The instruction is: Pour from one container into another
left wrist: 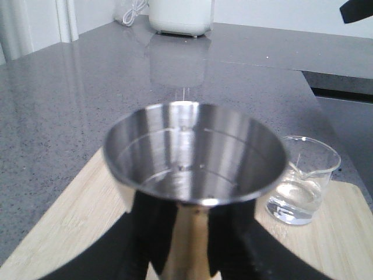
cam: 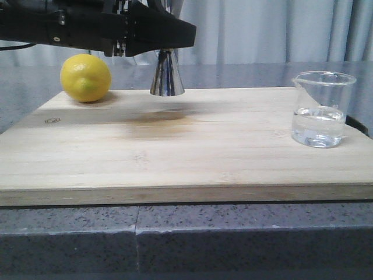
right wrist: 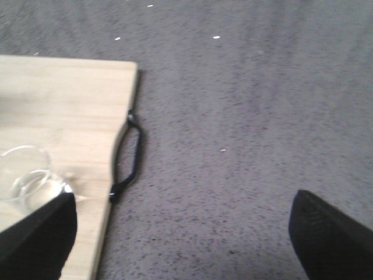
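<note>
The left tool [left wrist: 180, 256] is clenched around the narrow waist of the steel double jigger [cam: 167, 74], holding it upright and clear of the bamboo cutting board [cam: 175, 151]. From the front its flared lower cone hangs above the board's far edge with a soft shadow under it, so it is carried, not resting. The left wrist camera looks at a slant into its upper cup [left wrist: 195, 151], which appears dry and empty with faint fill lines inside. Gripping at the waist makes sense to me: it leaves the mouth free to take liquid and keeps the cup level.

The glass beaker [cam: 322, 109] stands on the board near its right end, well apart from the jigger, with clear liquid filling roughly its lower half and its pouring lip turned toward the middle of the board. Nothing is touching it.

The right tool [right wrist: 180, 233] is released, its two dark fingers [right wrist: 332, 233] spread wide over the grey bench [right wrist: 245, 105], beside the board's edge and its black handle loop [right wrist: 129, 153]. The beaker sits just by one finger, not between them, so I would guess a grasp on it comes first, before any pouring.

A lemon [cam: 85, 77] rests at the board's far left corner, out of the way.
</note>
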